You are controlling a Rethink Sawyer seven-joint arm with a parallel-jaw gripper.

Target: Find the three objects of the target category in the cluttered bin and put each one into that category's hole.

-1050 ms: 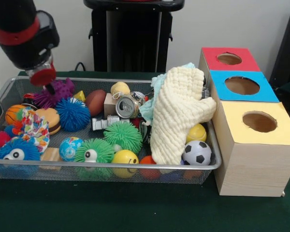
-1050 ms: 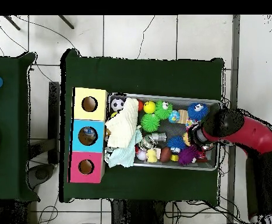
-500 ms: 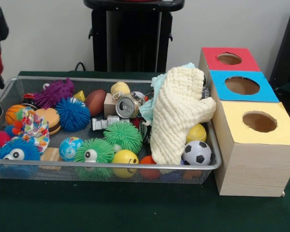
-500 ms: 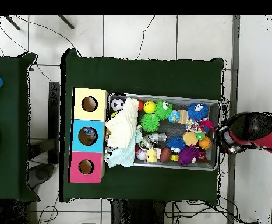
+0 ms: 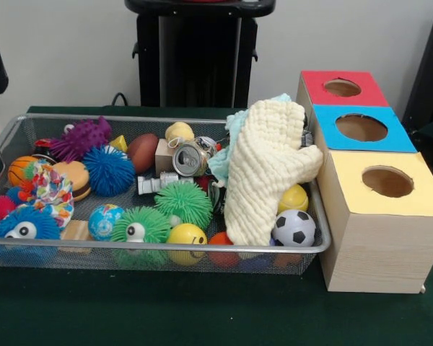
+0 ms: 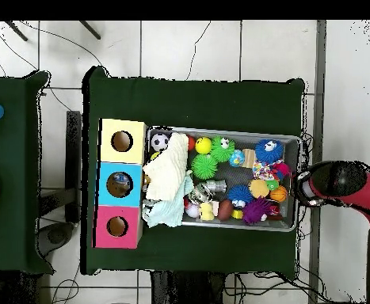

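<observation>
The arm sits right of the bin; I cannot tell its gripper's state. The spiky balls look light and squashy, so pinching across the middle should hold one.

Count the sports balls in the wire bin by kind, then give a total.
Soccer ball: 1
Basketball: 1
Brown football: 1
Tennis ball: 1
Total: 4
</observation>
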